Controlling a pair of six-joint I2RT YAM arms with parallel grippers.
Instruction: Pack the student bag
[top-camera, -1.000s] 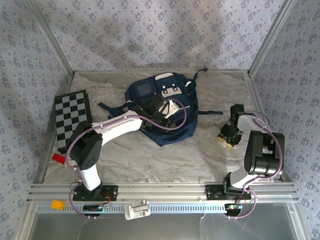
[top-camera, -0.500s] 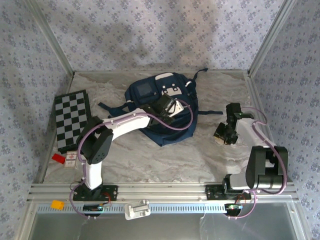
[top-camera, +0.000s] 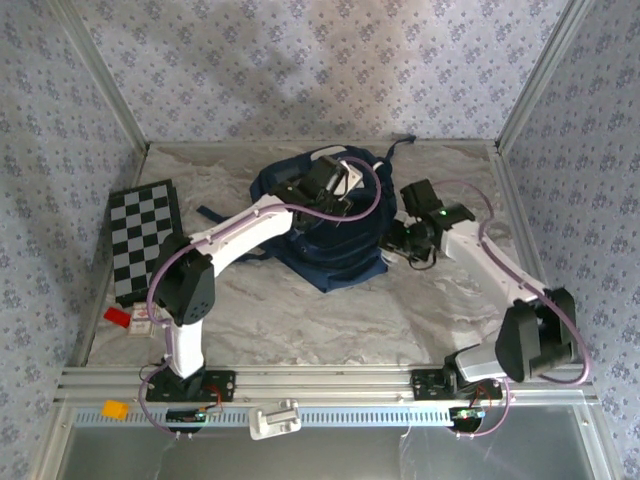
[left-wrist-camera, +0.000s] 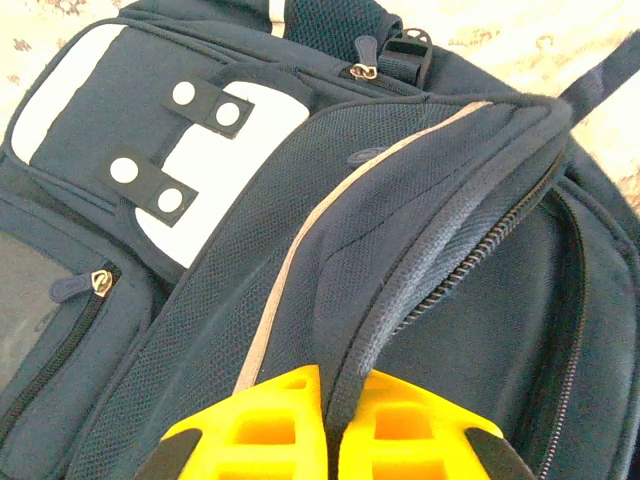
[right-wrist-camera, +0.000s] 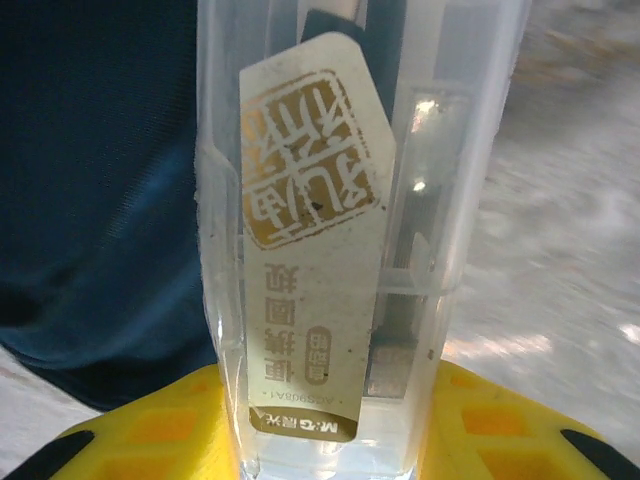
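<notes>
Marble-look worktop (top-camera: 300, 320), papered walls around. Bag (top-camera: 335, 245) lies mid-worktop toward back, white patch up. Left fingers (left-wrist-camera: 300, 425) clamped on bag's flap (left-wrist-camera: 440, 200) beside unzipped edge, likely lifting it to open mouth. Right fingers (right-wrist-camera: 200, 420) clamped on clear case (right-wrist-camera: 340, 200) with printed label, just beside bag's right side. Case not yet inside. Checkerboard (top-camera: 145, 240) at left unpacked. Packing looks early; insertion and zipping left.
</notes>
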